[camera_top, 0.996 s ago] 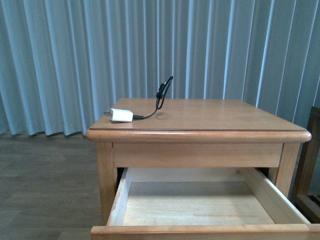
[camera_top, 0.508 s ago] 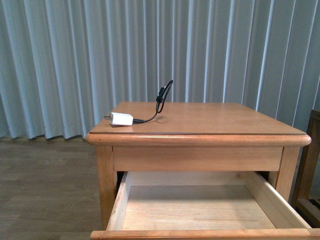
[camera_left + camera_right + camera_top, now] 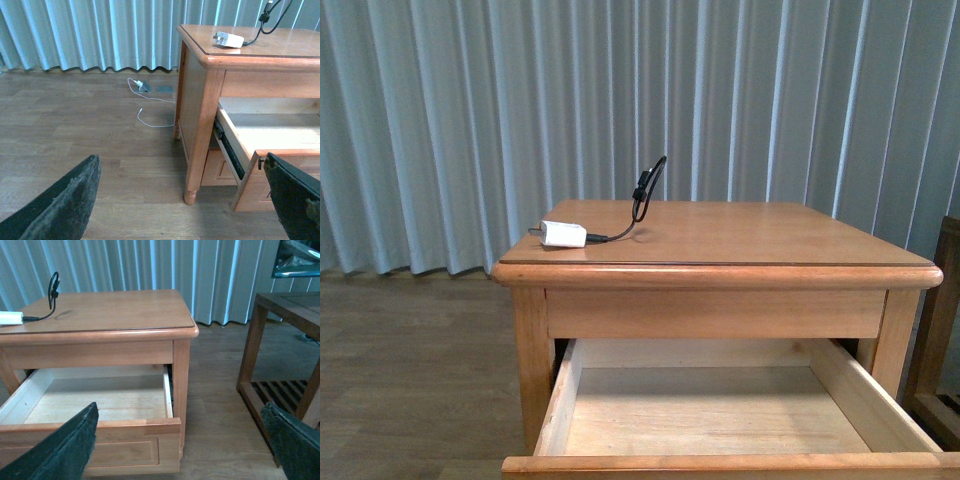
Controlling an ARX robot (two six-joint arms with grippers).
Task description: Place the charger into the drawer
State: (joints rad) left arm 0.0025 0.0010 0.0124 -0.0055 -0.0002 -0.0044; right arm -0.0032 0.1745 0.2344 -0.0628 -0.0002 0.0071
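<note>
The charger (image 3: 563, 234) is a small white plug block lying near the front left corner of the nightstand top, with its thin black cable (image 3: 643, 190) looping upward behind it. It also shows in the left wrist view (image 3: 230, 39) and at the edge of the right wrist view (image 3: 10, 317). The drawer (image 3: 556, 400) is pulled out wide, and its pale interior is empty. Its panelled front (image 3: 100, 447) faces the right wrist camera. My left gripper (image 3: 181, 165) is open and empty, low beside the nightstand's left side. My right gripper (image 3: 180, 407) is open and empty near the drawer's right front corner. Neither arm shows in the front view.
The nightstand top (image 3: 750, 235) holds only the charger. The lower drawer (image 3: 215, 167) is shut beneath the open one. A white cable and floor socket (image 3: 145, 87) lie on the wood floor to the left. A dark wooden side table (image 3: 285, 305) stands to the right. Curtains hang behind.
The front view has bobbed slightly down and then back up. The charger, its cable and the open drawer have not moved.
</note>
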